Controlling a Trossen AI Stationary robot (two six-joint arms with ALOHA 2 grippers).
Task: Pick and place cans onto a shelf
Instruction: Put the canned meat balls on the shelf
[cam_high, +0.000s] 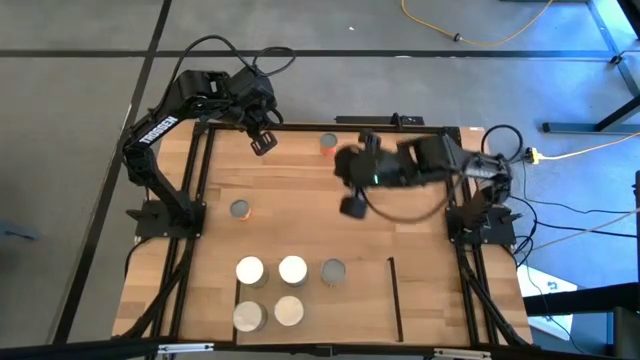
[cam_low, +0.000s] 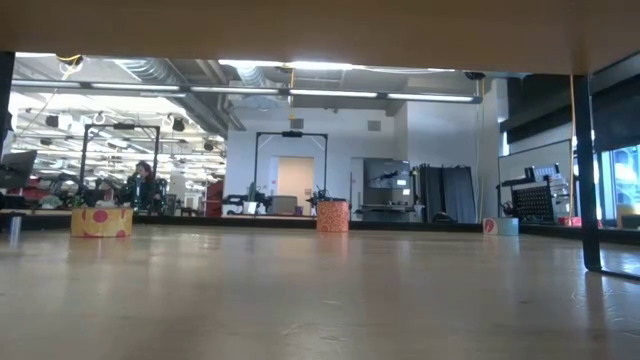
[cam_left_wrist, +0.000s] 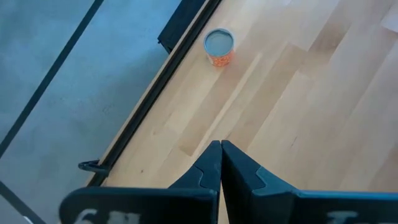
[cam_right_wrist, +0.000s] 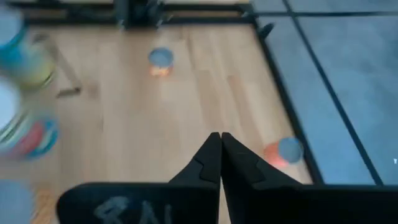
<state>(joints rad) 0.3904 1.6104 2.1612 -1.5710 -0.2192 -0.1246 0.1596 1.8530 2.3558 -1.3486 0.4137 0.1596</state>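
Several cans stand upright on the light-wood shelf (cam_high: 370, 300) at the table's near side, among them a white-topped one (cam_high: 292, 268) and a grey-topped one (cam_high: 333, 271). A grey-topped can with orange sides (cam_high: 240, 209) stands alone near the table's left edge and also shows in the right wrist view. Another orange can (cam_high: 329, 143) stands at the far edge and shows in the right wrist view (cam_right_wrist: 283, 151). My left gripper (cam_high: 263, 143) is shut and empty above the far left corner. My right gripper (cam_high: 352, 207) is shut and empty above the table's middle.
The shelf's thin black bars (cam_high: 395, 298) stand up from the tabletop on its left and right sides. The table's black frame (cam_high: 195, 200) runs along the left and right edges. Bare wood lies between the two lone cans and on the shelf's right part.
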